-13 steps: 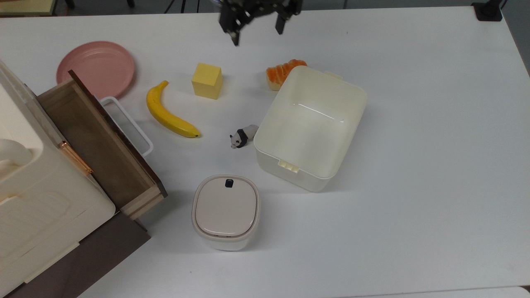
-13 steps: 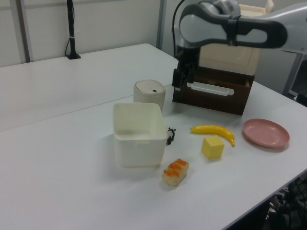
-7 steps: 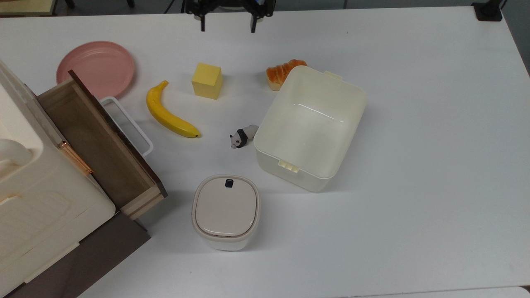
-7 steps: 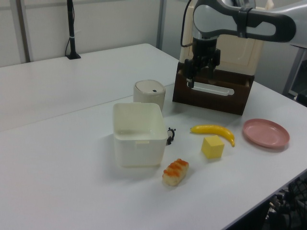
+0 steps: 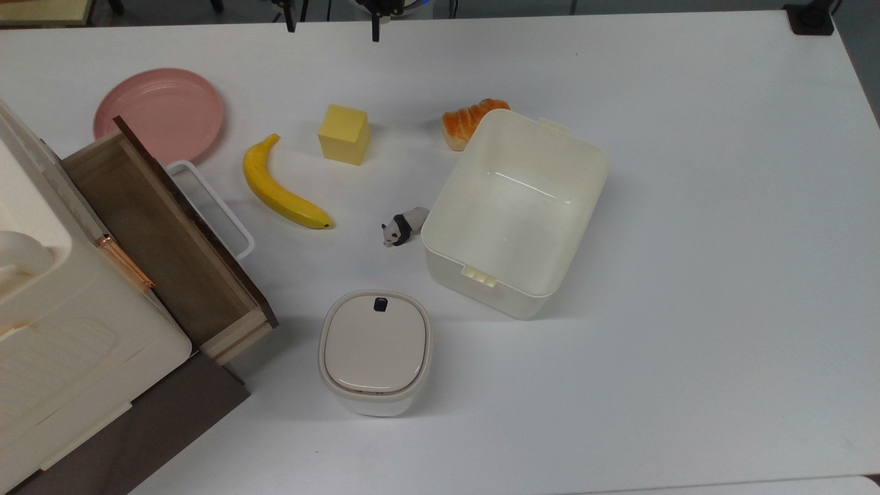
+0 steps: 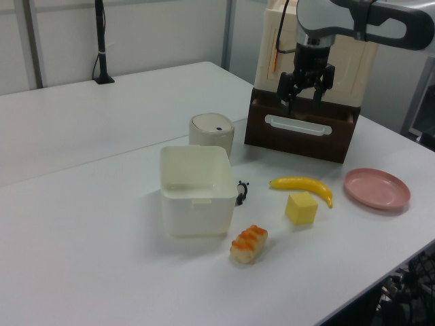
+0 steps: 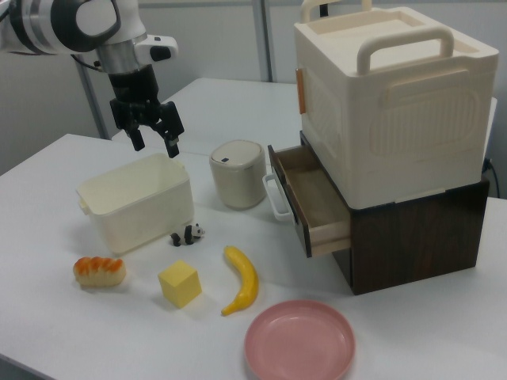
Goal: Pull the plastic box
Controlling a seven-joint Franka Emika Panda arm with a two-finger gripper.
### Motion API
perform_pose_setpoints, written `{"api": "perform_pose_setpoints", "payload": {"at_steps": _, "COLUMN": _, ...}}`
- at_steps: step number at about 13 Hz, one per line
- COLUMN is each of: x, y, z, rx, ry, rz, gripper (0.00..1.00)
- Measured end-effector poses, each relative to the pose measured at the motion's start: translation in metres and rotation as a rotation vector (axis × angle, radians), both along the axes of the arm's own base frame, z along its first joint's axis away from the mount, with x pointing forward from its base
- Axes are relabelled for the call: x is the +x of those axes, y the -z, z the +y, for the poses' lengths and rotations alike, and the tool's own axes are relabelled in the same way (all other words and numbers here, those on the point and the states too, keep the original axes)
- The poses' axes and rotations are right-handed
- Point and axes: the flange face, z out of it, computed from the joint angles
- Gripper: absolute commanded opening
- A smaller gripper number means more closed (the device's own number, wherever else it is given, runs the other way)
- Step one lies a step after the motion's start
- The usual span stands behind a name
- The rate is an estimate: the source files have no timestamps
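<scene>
since the plastic box (image 5: 517, 210) sits open and empty near the middle of the tabletop (image 5: 722, 275), i judge it light, thin-walled and a bit springy, likely to skate on the smooth surface once tugged. its walls look slick, so i would rather pinch a rim wall from above, one finger inside and one outside, near a latch tab (image 5: 479, 275) where the edge looks stiffer; a grip at a rounded corner could twist it. just beside it at the top view's left stands a small panda figure (image 5: 402, 226), and a piece of orange-topped bread (image 5: 469, 119) lies against its far corner, both easy to knock if the box swings. further out are a yellow cube (image 5: 344, 133), a banana (image 5: 278, 187), a pink plate (image 5: 159, 113), a lidded white bin (image 5: 375, 350) and an open wooden drawer (image 5: 161, 237). my claw (image 7: 153, 140) hangs in the air with its fingers apart, holding nothing, well clear of the box.
</scene>
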Motion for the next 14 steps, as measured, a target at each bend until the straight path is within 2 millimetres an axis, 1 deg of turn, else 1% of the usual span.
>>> {"api": "perform_pose_setpoints", "payload": {"at_steps": 4, "x": -0.0004, "y": -0.0055, "z": 0.0057, "rx": 0.002, "ry": 0.084, "rz": -0.018, "gripper": 1.0}}
{"api": "perform_pose_setpoints", "payload": {"at_steps": 14, "x": -0.0004, "y": -0.0055, "z": 0.0083, "rx": 0.011, "ry": 0.099, "rz": -0.019, "gripper": 1.0}}
